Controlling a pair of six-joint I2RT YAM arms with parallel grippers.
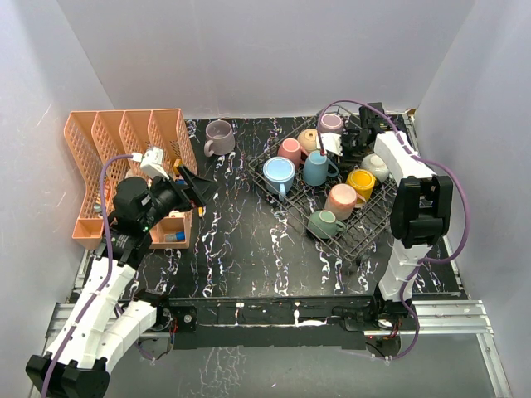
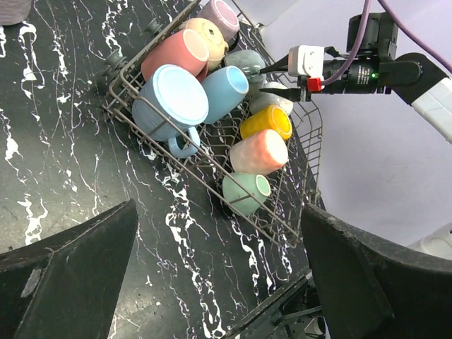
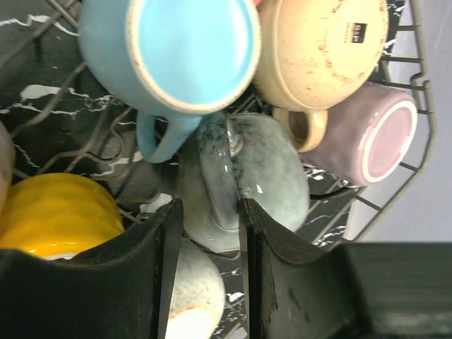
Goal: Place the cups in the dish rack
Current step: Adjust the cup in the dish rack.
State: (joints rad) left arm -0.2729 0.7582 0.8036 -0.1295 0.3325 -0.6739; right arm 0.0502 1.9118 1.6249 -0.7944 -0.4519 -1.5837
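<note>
Inside the dish rack (image 1: pixel 371 232), the grey mug (image 3: pixel 275 176) is straddled at its handle by the part-spread right pincer (image 3: pixel 206 212); the left pincer (image 2: pixel 219 208) is spread wide. Neighbouring cups (image 1: pixel 317 170) could be toppled by a snagged withdrawal.

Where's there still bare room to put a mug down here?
The black table lies bare between the orange organiser and the dish rack, from the lone mauve mug forward to the table's near edge. Inside the rack, only the near right corner and part of the near left side show bare wire; the rest is crowded with mugs.
</note>
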